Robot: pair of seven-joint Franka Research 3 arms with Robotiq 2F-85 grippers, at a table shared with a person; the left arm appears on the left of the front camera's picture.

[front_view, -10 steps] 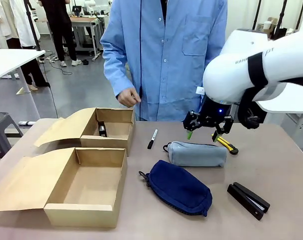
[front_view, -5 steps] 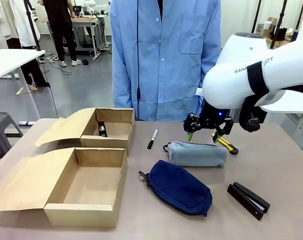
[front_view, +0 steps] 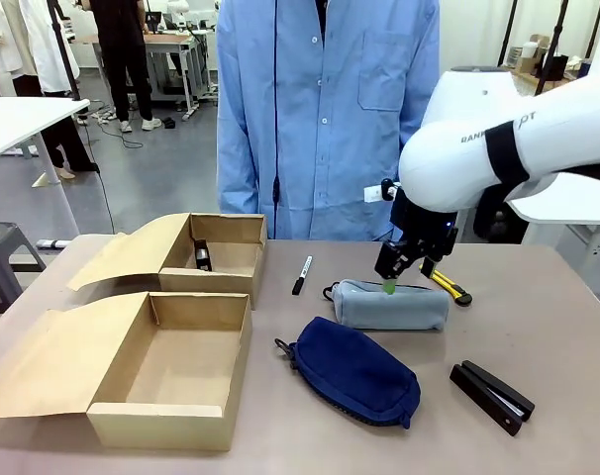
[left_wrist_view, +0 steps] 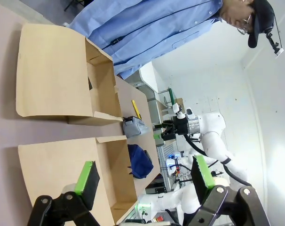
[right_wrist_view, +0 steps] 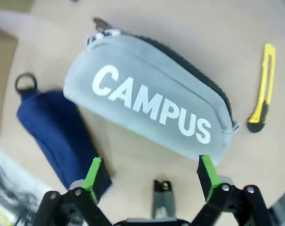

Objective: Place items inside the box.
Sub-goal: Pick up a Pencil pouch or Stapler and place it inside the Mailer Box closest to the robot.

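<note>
With the right hand wide open above the grey pencil case, drop straight down, squeeze its thin middle, lift gently toward the box.

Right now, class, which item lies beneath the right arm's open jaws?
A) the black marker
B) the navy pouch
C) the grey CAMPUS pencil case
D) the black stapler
C: in the right wrist view the grey CAMPUS pencil case lies framed between the right arm's spread jaws, and the front view shows them poised over it.
</note>
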